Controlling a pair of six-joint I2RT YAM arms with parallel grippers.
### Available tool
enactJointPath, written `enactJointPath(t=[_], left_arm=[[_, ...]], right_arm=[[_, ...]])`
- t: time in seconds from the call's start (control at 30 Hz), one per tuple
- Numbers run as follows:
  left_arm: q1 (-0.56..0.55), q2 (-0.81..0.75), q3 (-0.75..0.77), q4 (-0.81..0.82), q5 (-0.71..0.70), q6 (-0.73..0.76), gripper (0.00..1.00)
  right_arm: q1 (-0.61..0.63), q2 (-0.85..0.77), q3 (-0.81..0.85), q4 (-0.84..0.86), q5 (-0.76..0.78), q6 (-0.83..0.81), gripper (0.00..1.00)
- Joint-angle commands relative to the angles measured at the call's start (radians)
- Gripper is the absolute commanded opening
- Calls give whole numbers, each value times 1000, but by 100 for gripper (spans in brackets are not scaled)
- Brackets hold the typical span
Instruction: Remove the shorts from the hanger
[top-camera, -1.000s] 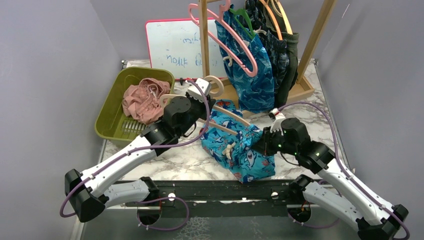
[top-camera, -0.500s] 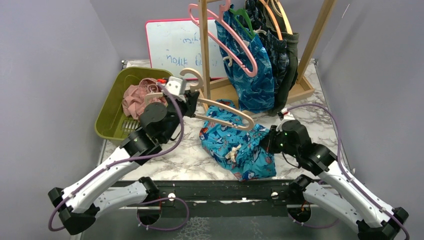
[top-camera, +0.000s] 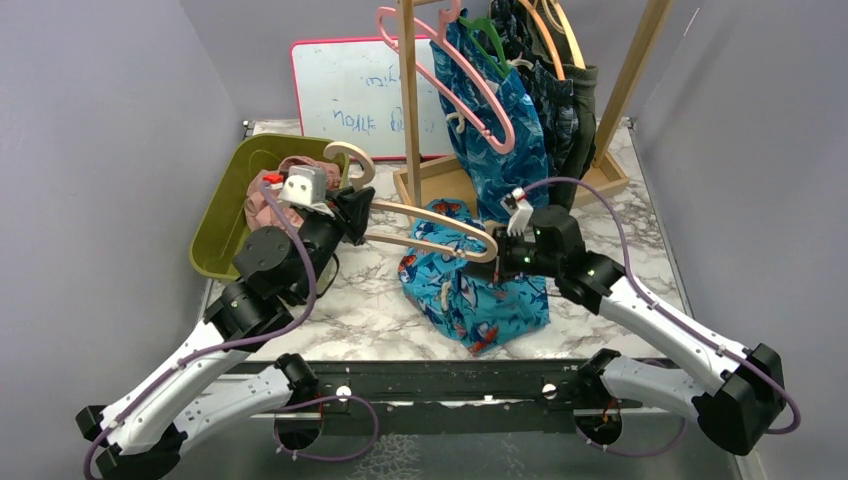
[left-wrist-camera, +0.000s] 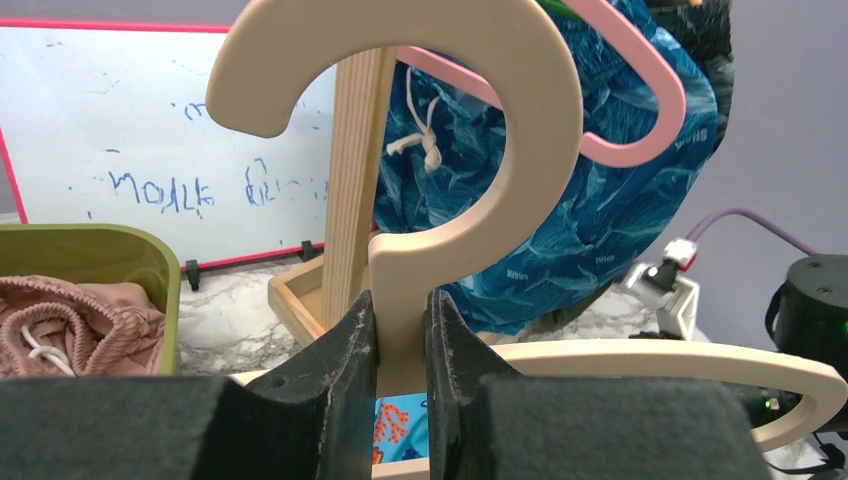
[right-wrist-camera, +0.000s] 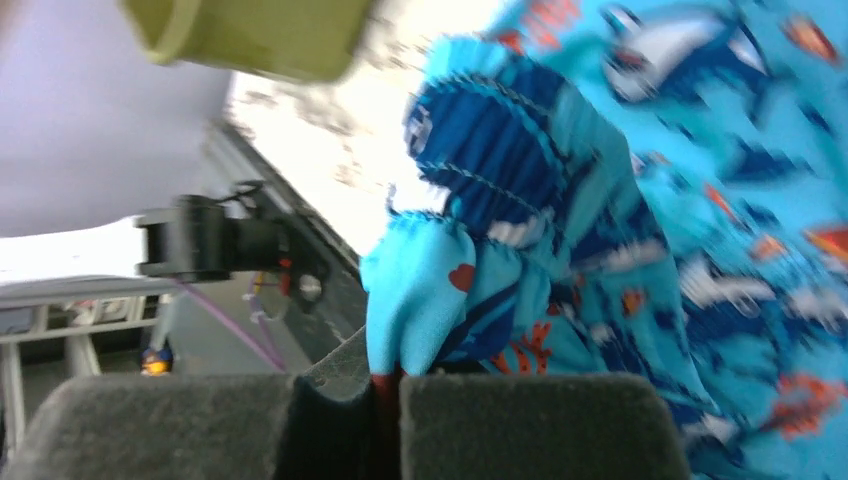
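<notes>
So: left pincer (left-wrist-camera: 400, 330) narrow, clamped on the hanger (left-wrist-camera: 470, 150) neck. Right pincer (right-wrist-camera: 385, 385) is shut on a thin fold of the cartoon shorts (top-camera: 480, 295), mid-frame on the worktop (top-camera: 370, 310). Risks: the fold could slip out, and the hanger tip sits right by the right pincer, so it could snag cloth. Room: bare marble lower left of the shorts. The bin (top-camera: 215, 250) at left and the rack post (top-camera: 408, 100) at upper centre crowd the hook.

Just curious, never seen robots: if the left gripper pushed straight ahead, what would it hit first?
Beyond the wooden hanger the left gripper holds, probably the rack's upright wooden post, with the blue leaf-print shorts hanging just beside it; depth is hard to judge.
</notes>
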Motion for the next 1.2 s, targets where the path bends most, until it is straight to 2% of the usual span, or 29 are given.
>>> enactJointPath(t=[0.0,0.1,0.17,0.23,0.33,0.4,0.47,0.5,0.57,0.67,0.87,1.0,1.17], left_arm=[[2,-35,-2,7,-19,-28,0],[1,-41,-8,10,-1,-33,0],[2,-36,-14,15,24,-36,0],[1,-23,-16,12,65,-38,0],[2,10,-25,32,134,-39,0],[2,43,-27,53,184,-39,0],[2,79,-21,66,232,-39,0],[2,96,-16,71,251,-39,0],[2,131,-10,75,279,-41,0],[2,159,-9,82,293,-50,0],[2,158,-37,105,278,-63,0],[2,172,-36,78,290,-51,0],[2,209,-52,99,345,-66,0]], right_arm=[[12,-14,117,235,-119,-23,1],[12,-28,52,245,43,-31,2],[13,3,1,158,141,-27,2],[13,43,-53,82,174,-15,3],[12,54,-132,35,168,6,16],[13,8,-155,2,189,21,29],[12,-66,-153,-39,224,32,51],[13,-110,-146,-64,247,36,59],[13,-199,-113,-132,301,38,67],[12,-311,-43,-272,439,37,74],[13,-470,74,-518,663,41,77],[12,-594,133,-500,595,-12,77],[13,-698,163,-331,259,-210,79]])
